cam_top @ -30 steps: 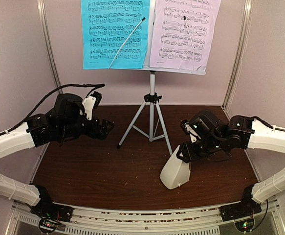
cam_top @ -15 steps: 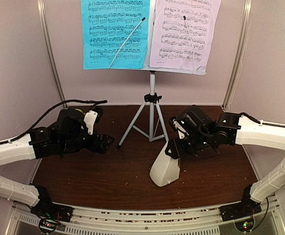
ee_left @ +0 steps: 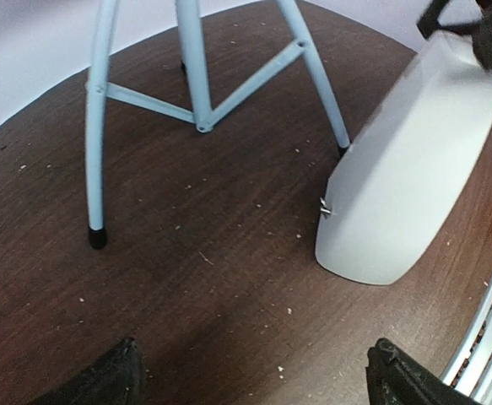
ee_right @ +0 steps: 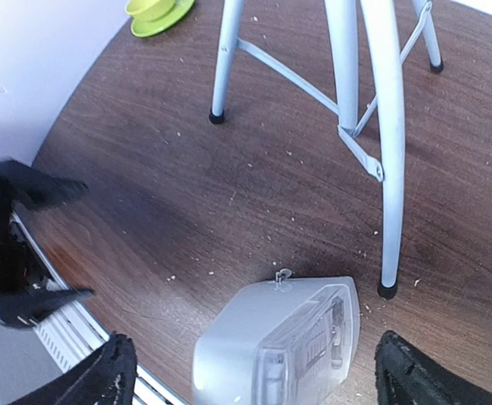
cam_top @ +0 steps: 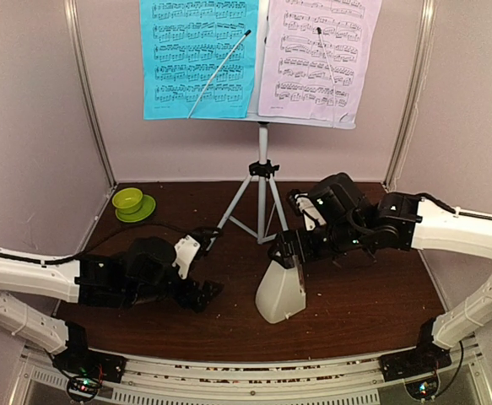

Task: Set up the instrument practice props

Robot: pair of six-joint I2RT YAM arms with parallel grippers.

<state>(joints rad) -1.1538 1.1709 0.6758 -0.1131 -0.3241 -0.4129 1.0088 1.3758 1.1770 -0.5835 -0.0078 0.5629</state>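
The white music stand's silver tripod [cam_top: 262, 202] stands at the back middle, with a cyan page [cam_top: 199, 59] and a lilac page [cam_top: 317, 59] on its desk. The cream pyramid metronome [cam_top: 280, 291] stands upright on the table in front of the tripod's right leg. My right gripper [cam_top: 289, 251] hovers at its top, jaws wide open either side of it [ee_right: 258, 375], with gaps showing between the fingers and the metronome [ee_right: 279, 346]. My left gripper [cam_top: 207, 292] is low over the table left of the metronome [ee_left: 414, 169], open and empty [ee_left: 254, 380].
A lime-green bowl on its saucer [cam_top: 130, 202] sits at the back left by the wall and also shows in the right wrist view [ee_right: 154, 10]. The tripod legs [ee_left: 98, 152] spread behind both grippers. The table's front rail [cam_top: 246, 371] is close to the metronome.
My left arm has swung down and forward to the near middle, uncovering the green bowl. My right gripper and the metronome have shifted left, in front of the tripod.
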